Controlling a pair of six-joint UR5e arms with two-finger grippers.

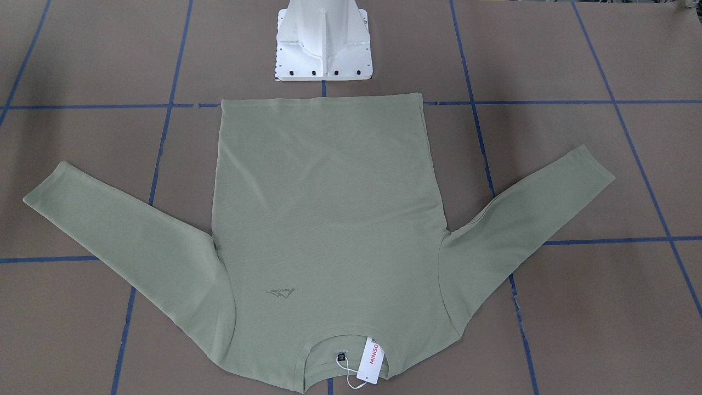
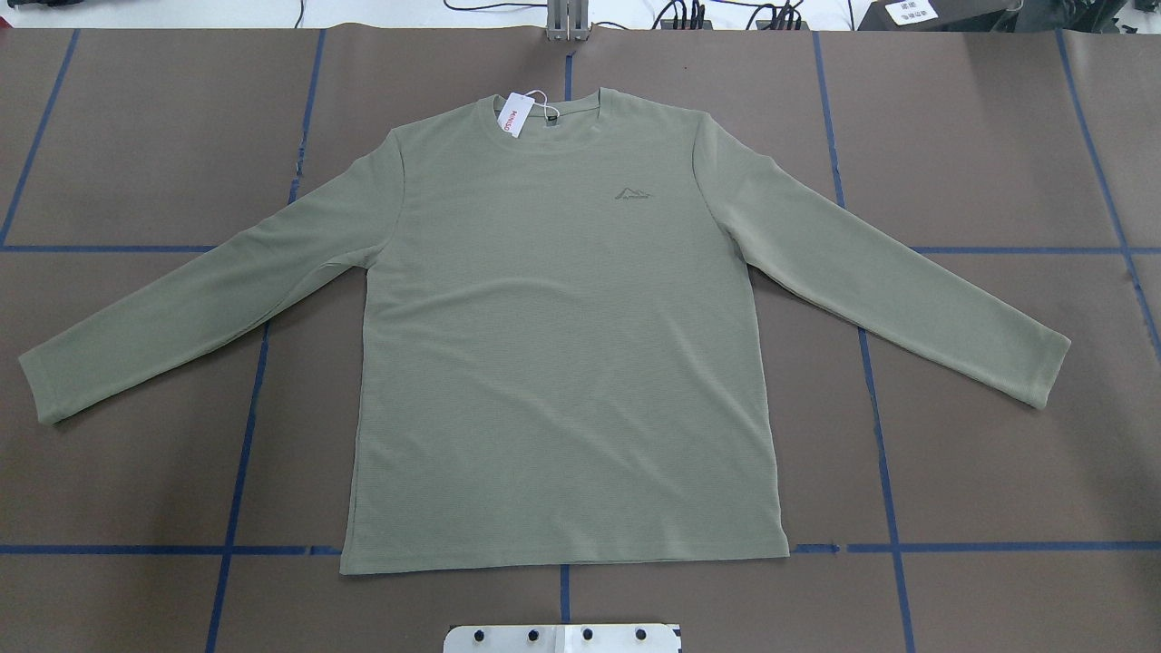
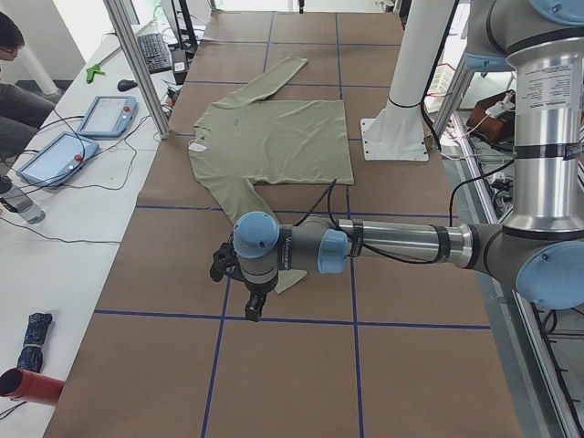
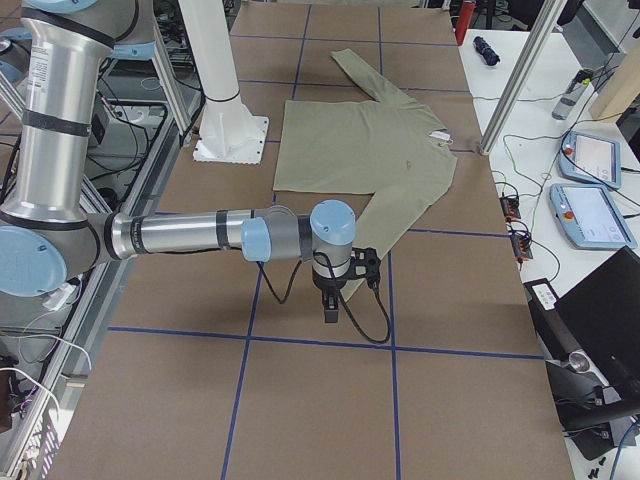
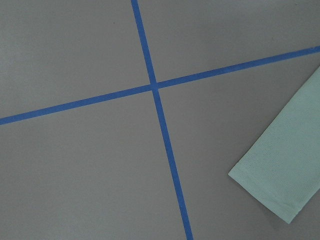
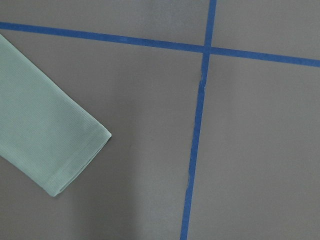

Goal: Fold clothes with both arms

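The sage-green long-sleeved shirt (image 1: 329, 219) lies flat and face up on the brown table, sleeves spread, also in the overhead view (image 2: 562, 363). Its white MINISO hang tag (image 1: 370, 359) sits at the collar and its tonal logo (image 2: 635, 191) on the chest. The left gripper (image 3: 253, 310) hangs above the table by the near sleeve's cuff (image 5: 280, 175). The right gripper (image 4: 332, 310) hangs by the other cuff (image 6: 45, 145). Both grippers show only in the side views, so I cannot tell whether they are open or shut. Neither touches the shirt.
The white pedestal base (image 1: 323, 55) stands just beyond the shirt's hem. Blue tape lines (image 2: 862, 363) cross the table in a grid. Teach pendants (image 3: 105, 114) and cables lie on the side table, with an operator (image 3: 14, 82) and an aluminium post (image 3: 137, 64).
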